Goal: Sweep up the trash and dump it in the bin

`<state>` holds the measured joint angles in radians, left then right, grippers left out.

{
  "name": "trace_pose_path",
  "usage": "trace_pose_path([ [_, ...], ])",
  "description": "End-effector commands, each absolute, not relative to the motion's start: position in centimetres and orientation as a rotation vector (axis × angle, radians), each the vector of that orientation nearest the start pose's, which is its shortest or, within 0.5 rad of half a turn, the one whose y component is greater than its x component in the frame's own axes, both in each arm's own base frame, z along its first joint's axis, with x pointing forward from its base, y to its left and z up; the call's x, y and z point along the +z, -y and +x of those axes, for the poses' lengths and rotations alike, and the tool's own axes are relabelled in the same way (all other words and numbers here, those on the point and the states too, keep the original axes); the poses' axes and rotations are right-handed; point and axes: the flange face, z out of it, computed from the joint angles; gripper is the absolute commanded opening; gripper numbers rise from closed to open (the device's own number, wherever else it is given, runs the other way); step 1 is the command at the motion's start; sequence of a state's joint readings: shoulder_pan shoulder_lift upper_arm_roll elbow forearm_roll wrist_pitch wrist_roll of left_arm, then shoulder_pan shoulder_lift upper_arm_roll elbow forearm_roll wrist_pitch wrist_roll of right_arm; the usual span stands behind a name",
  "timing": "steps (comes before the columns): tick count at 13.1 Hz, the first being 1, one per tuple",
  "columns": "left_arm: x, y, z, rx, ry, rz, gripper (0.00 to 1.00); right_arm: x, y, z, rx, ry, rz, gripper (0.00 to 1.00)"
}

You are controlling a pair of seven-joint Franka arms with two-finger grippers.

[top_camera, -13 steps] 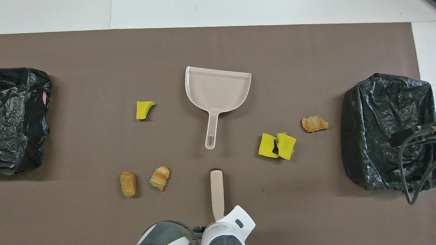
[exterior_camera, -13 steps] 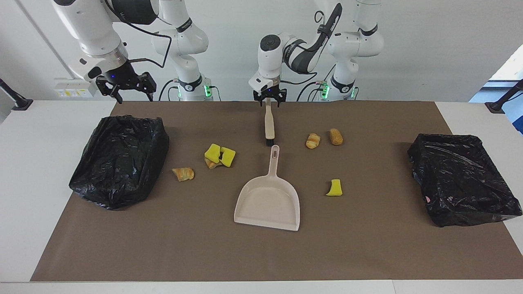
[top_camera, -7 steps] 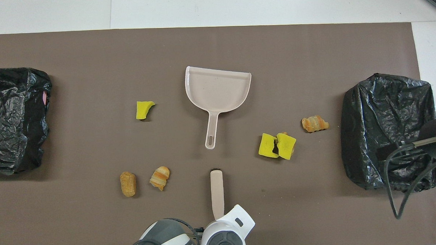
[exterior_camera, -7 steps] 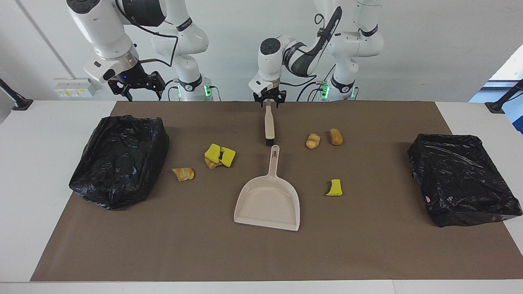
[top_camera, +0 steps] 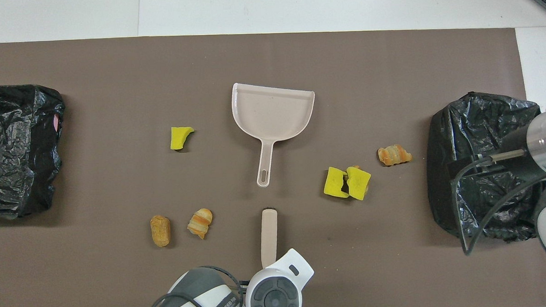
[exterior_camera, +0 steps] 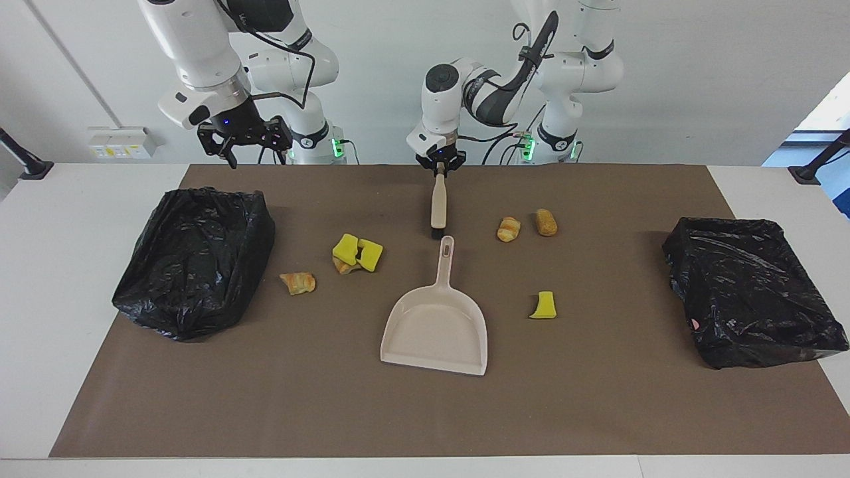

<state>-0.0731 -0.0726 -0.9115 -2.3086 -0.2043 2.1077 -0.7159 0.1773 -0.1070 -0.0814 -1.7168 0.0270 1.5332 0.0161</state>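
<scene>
The left gripper (exterior_camera: 439, 170) clenched its jaws on the brush (exterior_camera: 437, 202); the right gripper (exterior_camera: 246, 139) hung released above the tabletop (exterior_camera: 86, 199).

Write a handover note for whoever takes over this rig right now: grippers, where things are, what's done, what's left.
Left gripper: shut on the brush handle, at the robots' edge of the mat; bristles on the mat by the dustpan handle.
Right gripper: open, holding nothing, in the air near the bin at the right arm's end.
Trash: all on the mat. Yellow pieces and a croissant piece toward the right arm's end; two bread lumps and a yellow chunk toward the left arm's end.
Done: brush gripped.
Left: take dustpan, sweep, dump.
</scene>
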Motion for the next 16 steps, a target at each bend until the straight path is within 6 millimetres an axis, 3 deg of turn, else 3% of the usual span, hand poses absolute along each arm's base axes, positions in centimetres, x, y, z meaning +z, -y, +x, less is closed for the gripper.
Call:
trace_pose_path([
  [1, 39.3, 37.9, 31.2, 0.335, -0.211, -3.051, 0.02, 62.0, -6.6, 53.9, 0.119, 0.005, -3.056, 1.0],
  [3, 42.0, 33.5, 35.7, 0.258, -0.187, -3.022, 0.02, 61.5, -7.4, 55.5, 0.118, -0.056, -3.045, 1.0],
  [5, 43.6, 29.7, 39.6, 0.214, -0.252, -3.042, 0.02, 60.0, -11.7, 57.5, 0.138, -0.123, -3.057, 1.0],
  [8, 44.7, 23.2, 48.2, 0.078, -0.38, -3.061, 0.02, 56.8, -17.3, 59.7, 0.168, -0.178, -3.071, 1.0],
  [9, 44.4, 22.0, 50.0, 0.052, -0.516, -3.05, 0.01, 55.9, -20.0, 59.6, 0.157, -0.2, -3.076, 1.0],
  [10, 43.9, 21.3, 51.7, 0.04, -0.643, -3.023, 0.0, 55.6, -21.5, 59.9, 0.14, -0.255, -3.068, 1.0],
  [13, 41.1, 17.3, 58.2, -0.036, -0.802, -2.905, 0.0, 52.6, -26.6, 60.8, 0.138, -0.334, -3.048, 1.0],
  [14, 40.5, 15.6, 60.0, -0.035, -0.849, -2.889, 0.0, 51.2, -28.1, 61.0, 0.147, -0.344, -3.024, 1.0],
  [16, 39.5, 14.3, 62.6, -0.026, -1.073, -2.808, 0.0, 48.1, -31.2, 61.6, 0.117, -0.403, -3.007, 1.0],
])
